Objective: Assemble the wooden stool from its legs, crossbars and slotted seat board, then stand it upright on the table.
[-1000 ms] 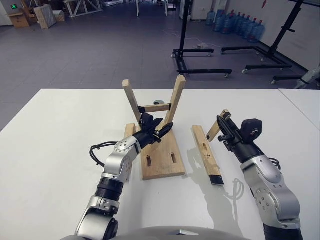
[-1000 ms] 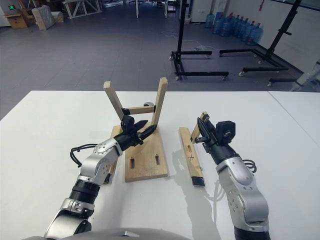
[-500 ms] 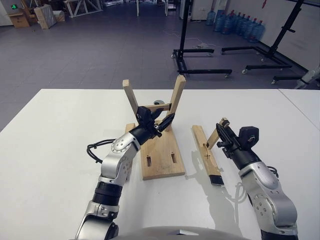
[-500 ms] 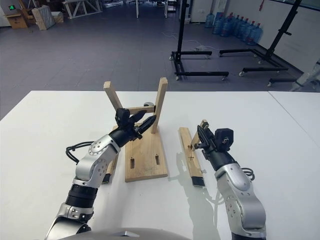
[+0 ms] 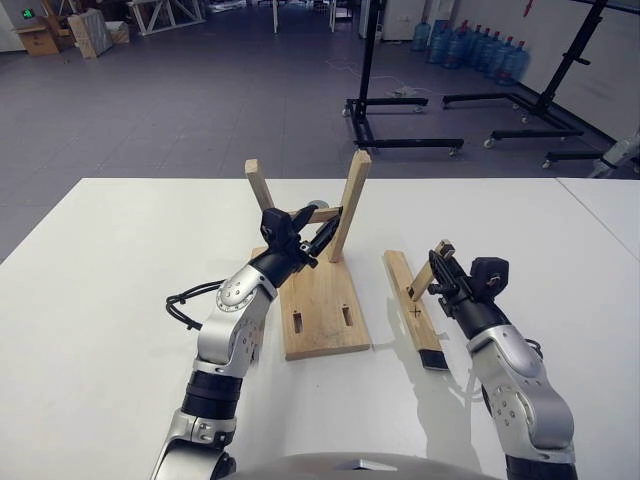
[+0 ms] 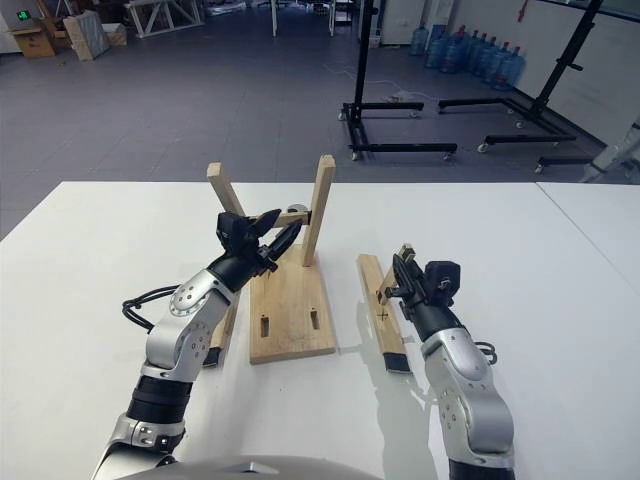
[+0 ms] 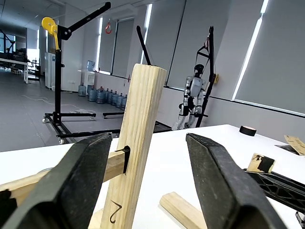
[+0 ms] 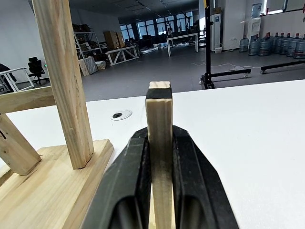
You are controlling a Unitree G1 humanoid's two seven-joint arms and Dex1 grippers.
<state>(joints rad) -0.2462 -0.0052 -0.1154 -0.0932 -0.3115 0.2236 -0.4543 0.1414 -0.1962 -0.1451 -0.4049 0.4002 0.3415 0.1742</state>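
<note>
The slotted seat board (image 5: 322,312) lies flat on the white table (image 5: 110,260). Two legs stand up from its far end, the left leg (image 5: 262,195) and the right leg (image 5: 350,205), joined by a crossbar (image 5: 322,213). My left gripper (image 5: 312,228) is open at crossbar height; in the left wrist view the right leg (image 7: 136,143) stands between its fingers (image 7: 86,176). My right gripper (image 5: 437,276) is shut on a short wooden bar (image 8: 159,138), held tilted over a loose leg (image 5: 410,300) lying right of the board. Another wooden piece (image 6: 226,322) lies along the board's left edge.
A black cable (image 5: 185,302) loops out from my left arm. A round grommet (image 8: 120,114) sits in the tabletop behind the legs. Black wheeled stands (image 5: 400,110) and water bottles (image 5: 480,50) are on the floor beyond. A second table (image 5: 610,205) adjoins at right.
My left gripper rose from the seat board up to the crossbar, staying open. My right gripper, still holding the bar, came lower and closer to the loose leg.
</note>
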